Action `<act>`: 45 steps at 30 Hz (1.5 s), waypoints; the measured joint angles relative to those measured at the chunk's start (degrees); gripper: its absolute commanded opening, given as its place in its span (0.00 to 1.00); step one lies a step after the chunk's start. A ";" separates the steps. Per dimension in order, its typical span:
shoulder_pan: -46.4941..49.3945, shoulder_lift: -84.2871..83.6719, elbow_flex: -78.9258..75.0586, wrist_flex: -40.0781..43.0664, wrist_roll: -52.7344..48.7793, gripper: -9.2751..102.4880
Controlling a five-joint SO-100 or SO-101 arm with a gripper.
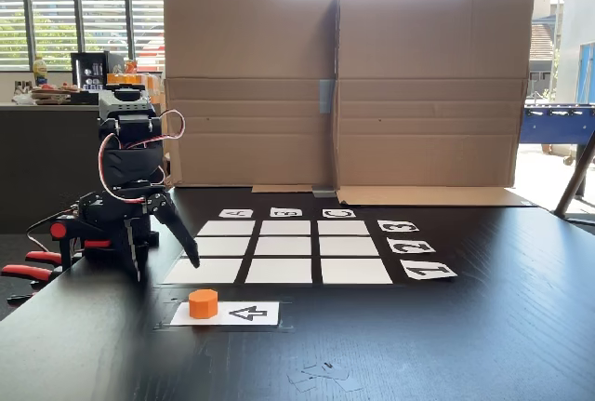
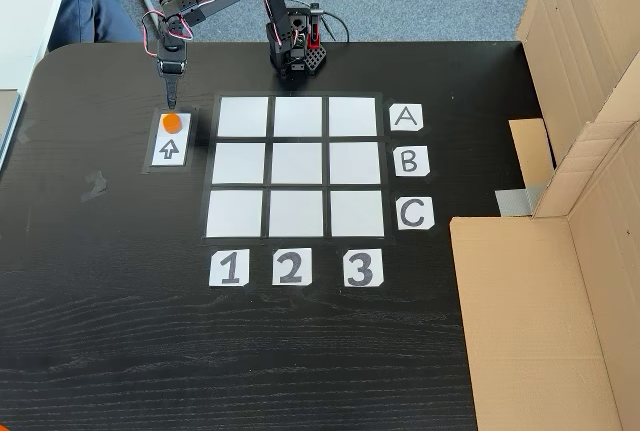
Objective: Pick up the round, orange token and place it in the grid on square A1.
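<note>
The orange token [image 1: 203, 303] [image 2: 171, 123] sits on the end of a white arrow card [image 1: 244, 313] [image 2: 169, 147], just outside the grid [image 1: 284, 247] [image 2: 300, 166]. The grid's nine white cells are all bare. Square A1 [image 1: 204, 271] [image 2: 243, 117] is the corner cell nearest the token. My gripper [image 1: 193, 257] [image 2: 172, 99] points down and hangs just on the robot side of the token, above the table. Its fingers are wide apart, with nothing between them.
Letter cards A [image 2: 404, 117], B and C line one side of the grid and number cards 1 [image 2: 228, 267], 2 and 3 another. A tall cardboard wall [image 1: 339, 89] [image 2: 585, 101] stands beyond the grid. The arm's base [image 2: 295, 49] is clamped at the table edge.
</note>
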State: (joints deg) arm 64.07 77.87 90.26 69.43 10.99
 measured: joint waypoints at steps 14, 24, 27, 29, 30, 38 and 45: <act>-3.87 -8.88 -8.17 0.00 2.90 0.40; -5.54 -10.02 -9.32 -0.09 3.16 0.40; -6.15 -10.99 -9.67 -0.53 3.16 0.40; -6.06 -11.43 -10.37 -0.70 3.16 0.40; -5.98 -11.69 -10.72 -0.70 3.16 0.40; -5.98 -14.94 -13.10 -0.70 3.16 0.40; -6.94 -16.52 -13.36 -0.88 3.16 0.39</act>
State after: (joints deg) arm 57.13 61.35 76.90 68.55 14.15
